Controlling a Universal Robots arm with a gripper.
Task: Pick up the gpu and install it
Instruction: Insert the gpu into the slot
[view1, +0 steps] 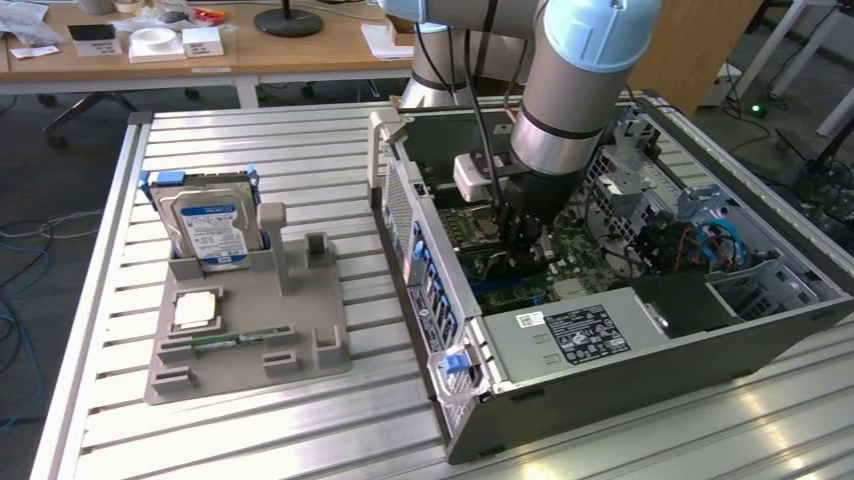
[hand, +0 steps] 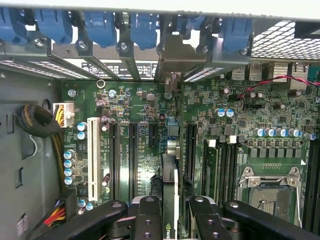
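Evidently pickup is done: my gripper (view1: 523, 250), centre of the exterior view inside the case (view1: 627, 395), is clamped on the gpu (hand: 169, 175), edge-on over the motherboard (hand: 135, 100) slots; I judge it not yet seated.

Robotics lab: industrial robot arm (view1: 567, 120) over slotted aluminium bench (view1: 267, 150); opened PC case (view1: 681, 365); grey parts fixture (view1: 234, 373); cluttered wooden desks (view1: 314, 52); loose floor cables (view1: 24, 240).

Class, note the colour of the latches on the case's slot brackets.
The latches are blue, clearest in the wrist view.
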